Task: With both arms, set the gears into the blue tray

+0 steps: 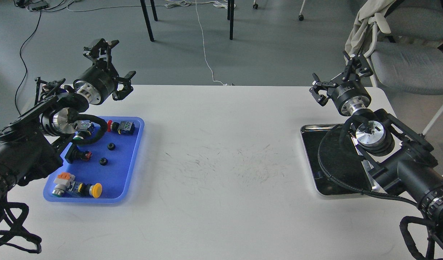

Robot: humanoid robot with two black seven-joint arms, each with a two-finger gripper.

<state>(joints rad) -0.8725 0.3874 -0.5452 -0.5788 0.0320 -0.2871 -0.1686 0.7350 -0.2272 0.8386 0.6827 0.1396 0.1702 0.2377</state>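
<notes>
As both arms hang raised over the desk (221,173), two gears (111,146) lie inside the blue tray (134,169) at the desk's left edge, one near the tray's middle and the other (104,161) just below it, apart from each other. Around them sit several push-button switches: a red-capped one (121,127) by the tray's far rim, another red-tipped one (78,154) toward its left side, and a yellow-capped one (91,190) with an orange-topped neighbour (62,180) along the near rim. The left gripper (111,68) hovers above the desk's far left corner, just beyond the tray, its fingers spread wide and carrying nothing. The right gripper (339,79) hovers above the far right edge, beyond the steel tray (308,159), its fingers likewise spread and empty. The steel tray lies at the right edge; the part of its black floor that shows holds no gear, though the right arm covers much of it, so whether any lie under there cannot be told. No gear shows on the bare white top between the two trays. On this evidence the job looks far from finished: two gears are still in the blue tray, both tools are free, and only a hidden gear behind the right arm could already have been moved
</notes>
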